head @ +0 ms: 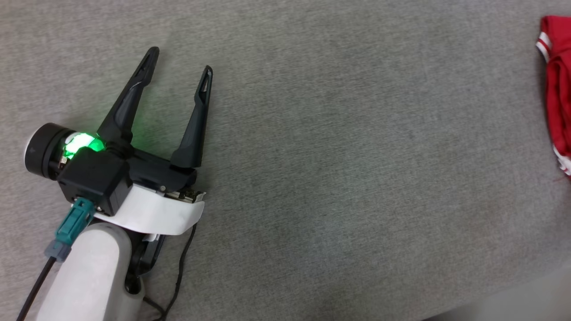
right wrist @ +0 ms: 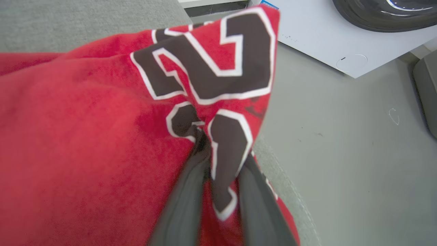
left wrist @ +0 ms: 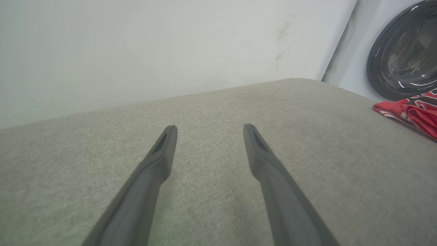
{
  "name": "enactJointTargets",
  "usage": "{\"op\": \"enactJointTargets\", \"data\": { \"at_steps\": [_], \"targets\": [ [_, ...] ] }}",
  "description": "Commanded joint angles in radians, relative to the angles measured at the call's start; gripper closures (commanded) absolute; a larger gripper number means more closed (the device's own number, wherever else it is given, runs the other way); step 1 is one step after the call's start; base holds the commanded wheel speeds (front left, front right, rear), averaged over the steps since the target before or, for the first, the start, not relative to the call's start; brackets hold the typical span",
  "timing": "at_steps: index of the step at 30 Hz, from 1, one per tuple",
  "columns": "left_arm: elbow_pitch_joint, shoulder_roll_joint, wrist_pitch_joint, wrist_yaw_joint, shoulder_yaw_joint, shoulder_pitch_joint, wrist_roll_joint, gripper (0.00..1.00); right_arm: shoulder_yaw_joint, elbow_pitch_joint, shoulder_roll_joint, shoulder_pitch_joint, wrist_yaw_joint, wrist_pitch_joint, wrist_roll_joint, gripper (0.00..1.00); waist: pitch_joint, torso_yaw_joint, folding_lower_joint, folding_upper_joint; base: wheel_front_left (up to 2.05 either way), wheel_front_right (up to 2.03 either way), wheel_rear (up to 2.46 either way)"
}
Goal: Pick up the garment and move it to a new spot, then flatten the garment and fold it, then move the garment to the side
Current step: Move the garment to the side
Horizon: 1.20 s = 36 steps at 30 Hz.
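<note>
The left claw [head: 180,61] gapes wide and empty above the grey surface [head: 334,178]. The shirt [head: 560,89] lies well off to its right, where the narrow right claw [right wrist: 223,153] pinches a numbered fold.

Garment [right wrist: 85,136]: red jersey shirt, bunched and creased, not laid flat.
Markings: black numerals outlined in white, on the upturned face and crumpled; white-and-red striped trim along one edge.
Place: on the grey fabric surface [head: 312,156], at the right side of the head view, by the surface's edge.
Hold: a numeral fold sits pinched between the right fingers [right wrist: 184,205].
</note>
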Motion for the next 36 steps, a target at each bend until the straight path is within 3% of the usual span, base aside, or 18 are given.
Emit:
{"op": "enactJointTargets", "data": {
  "at_steps": [1,9,13,17,23,36],
  "targets": [
    [0.005,-0.001,-0.007,0.003,-0.001,-0.010,0.005,0.00,-0.018,0.025,0.008,-0.018,-0.001,-0.016,-0.021,0.00,-0.004,0.011,-0.0003,-0.0001,0.00,0.00,0.00],
    [0.053,-0.018,-0.037,0.012,-0.009,0.014,-0.012,0.00,-0.109,0.071,-0.010,-0.016,-0.001,-0.088,-0.116,0.00,-0.081,0.040,-0.0003,-0.0001,0.00,0.00,0.00],
    [0.090,-0.034,-0.063,0.026,-0.006,0.047,-0.026,0.00,-0.130,0.038,-0.008,0.017,-0.001,-0.120,-0.166,0.00,-0.153,0.059,-0.0003,-0.0001,0.00,0.00,0.00],
    [0.128,-0.058,-0.088,0.045,0.001,0.092,-0.041,0.00,-0.111,-0.024,0.034,0.076,-0.001,-0.152,-0.170,0.00,-0.238,0.083,-0.0003,-0.0001,0.00,0.00,0.00],
    [0.165,-0.085,-0.113,0.077,0.021,0.177,-0.065,0.00,-0.057,-0.196,0.122,0.233,-0.001,-0.177,-0.129,0.00,-0.359,0.125,-0.0003,-0.0001,0.00,0.00,0.00],
    [0.253,-0.107,-0.128,0.119,0.066,0.342,-0.092,0.00,0.190,-0.716,0.316,0.676,-0.001,-0.124,0.009,0.00,-0.563,0.237,-0.0003,-0.0001,0.00,0.00,0.00]
  ]
}}
